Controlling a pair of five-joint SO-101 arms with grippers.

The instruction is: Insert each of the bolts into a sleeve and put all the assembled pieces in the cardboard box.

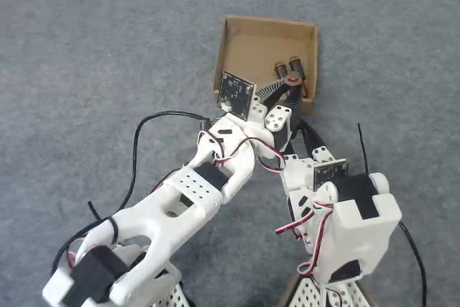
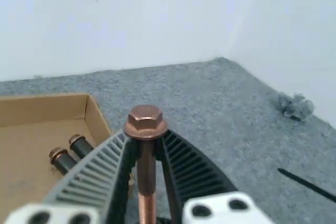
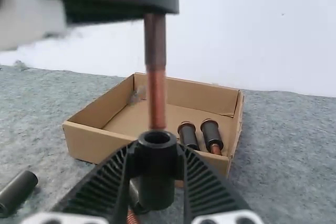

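Step in hand: insertion. The left gripper [image 2: 146, 143] holds a bolt [image 2: 145, 122] over a sleeve [image 3: 156, 174] held by the right gripper [image 3: 156, 156].
Alignment: in the right wrist view the shank stands in line with the sleeve's open mouth. Whether the tip has entered the bore cannot be told from this angle.
Next move, as judged: a straight push down the sleeve's axis until the hex head seats. Then carry the pair over the box wall and let go.
Table [image 1: 86, 70]: grey carpeted surface bearing the box.
Cardboard box [image 1: 251, 55]: open-topped, just beyond both grippers.
Box contents: two assembled pieces [image 3: 211, 135] lying side by side near one wall, the rest of the floor bare.
Left gripper state: clamped on the bolt just under its head, shank pointing down.
Right gripper state: clenched round the sleeve, which stands upright, bore upward, near the box's near wall.
Loose sleeve [image 3: 17, 190]: lying on the carpet, apart from the box, unfilled. At least one more assembly appears outstanding.
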